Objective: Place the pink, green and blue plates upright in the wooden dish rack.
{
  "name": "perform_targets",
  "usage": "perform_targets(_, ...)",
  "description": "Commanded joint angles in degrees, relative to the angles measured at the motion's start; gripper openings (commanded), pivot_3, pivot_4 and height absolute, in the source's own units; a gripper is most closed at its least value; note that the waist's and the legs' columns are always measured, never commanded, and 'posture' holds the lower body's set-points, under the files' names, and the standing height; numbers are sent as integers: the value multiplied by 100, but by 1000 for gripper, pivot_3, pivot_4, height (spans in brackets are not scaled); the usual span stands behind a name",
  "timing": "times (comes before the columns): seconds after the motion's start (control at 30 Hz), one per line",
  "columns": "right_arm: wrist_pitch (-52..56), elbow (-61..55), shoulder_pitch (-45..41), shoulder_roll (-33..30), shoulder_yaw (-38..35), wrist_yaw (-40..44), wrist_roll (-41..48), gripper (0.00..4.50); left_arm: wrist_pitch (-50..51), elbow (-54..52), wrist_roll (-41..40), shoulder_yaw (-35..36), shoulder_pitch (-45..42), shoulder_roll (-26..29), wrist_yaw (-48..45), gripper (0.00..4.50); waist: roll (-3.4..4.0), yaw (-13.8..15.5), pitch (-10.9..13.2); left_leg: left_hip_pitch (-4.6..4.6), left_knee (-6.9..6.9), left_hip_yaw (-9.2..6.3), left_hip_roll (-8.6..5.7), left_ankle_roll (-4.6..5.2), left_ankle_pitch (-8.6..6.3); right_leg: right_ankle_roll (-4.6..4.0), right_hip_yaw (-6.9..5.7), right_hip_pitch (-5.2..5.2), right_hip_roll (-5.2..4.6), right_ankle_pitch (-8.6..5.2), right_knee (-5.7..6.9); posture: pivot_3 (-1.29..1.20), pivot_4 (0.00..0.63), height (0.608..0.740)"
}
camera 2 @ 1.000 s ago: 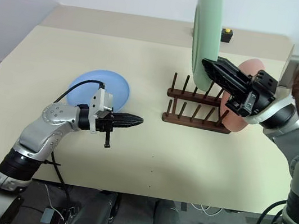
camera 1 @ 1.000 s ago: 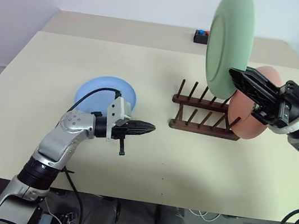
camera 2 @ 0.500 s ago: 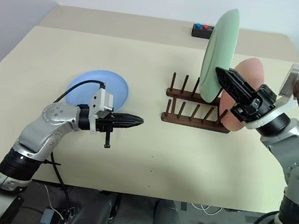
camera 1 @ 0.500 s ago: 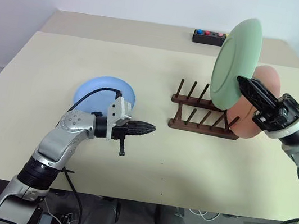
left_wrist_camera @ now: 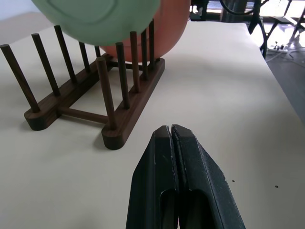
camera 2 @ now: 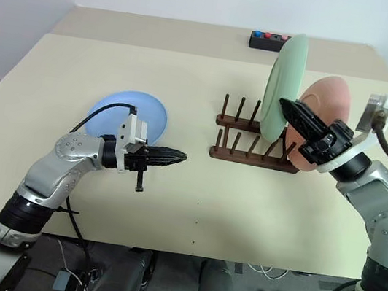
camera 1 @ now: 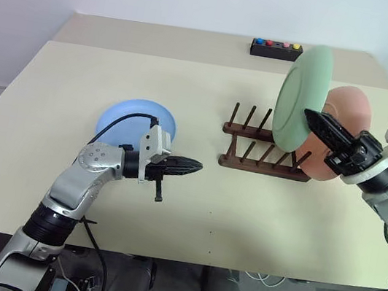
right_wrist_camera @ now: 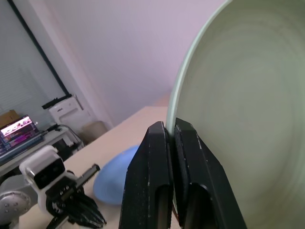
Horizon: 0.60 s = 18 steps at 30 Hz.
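The green plate [camera 1: 303, 96] is held upright by its rim in my right gripper [camera 1: 310, 117], which is shut on it, just above the right end of the wooden dish rack [camera 1: 259, 152]. The pink plate [camera 1: 348, 114] stands upright in the rack's rightmost slot, behind the green one. Lying flat on the table at the left is the blue plate [camera 1: 130, 118]. My left gripper [camera 1: 195, 166] hovers shut and empty to the right of the blue plate, pointing at the rack [left_wrist_camera: 86, 90]. In the right wrist view the fingers [right_wrist_camera: 159, 157] pinch the green rim [right_wrist_camera: 238, 95].
A small black box with coloured buttons [camera 1: 275, 50] sits at the table's far edge behind the rack. Several empty slots stand on the rack's left side. Open tabletop [camera 1: 241, 219] lies in front of the rack.
My right gripper has come down and to the right with the green plate, bringing it from high above the rack to just over its right end. The left arm has stayed still.
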Motion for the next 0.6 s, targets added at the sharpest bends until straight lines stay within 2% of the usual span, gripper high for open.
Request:
perform_targets(0.03,15,-82,8,20,-177,81,28,37,-36,-220,-58,82,-74,37,-8,0,0,-1,0,0,-1,0,0,0,0,0,0,0,0,0,0,0,150,740)
perform_targets(0.37,51,5,112,46,-203,97,-37,37,-33,-228,-51,71,-74,31,2,0,0,0,0,0,-1,0,0,0,0,0,0,0,0,0,0,0,150,740)
perform_targets(0.5,67,6,114,61,-222,87,-48,1277,-32,-229,-49,70,-70,31,8,0,0,-1,0,0,-1,0,0,0,0,0,0,0,0,0,0,0,150,740)
perform_targets(0.6,53,7,120,68,-237,74,-95,2711,-35,-225,-47,70,-65,31,9,0,0,-1,0,0,-1,0,0,0,0,0,0,-1,0,0,0,0,150,740)
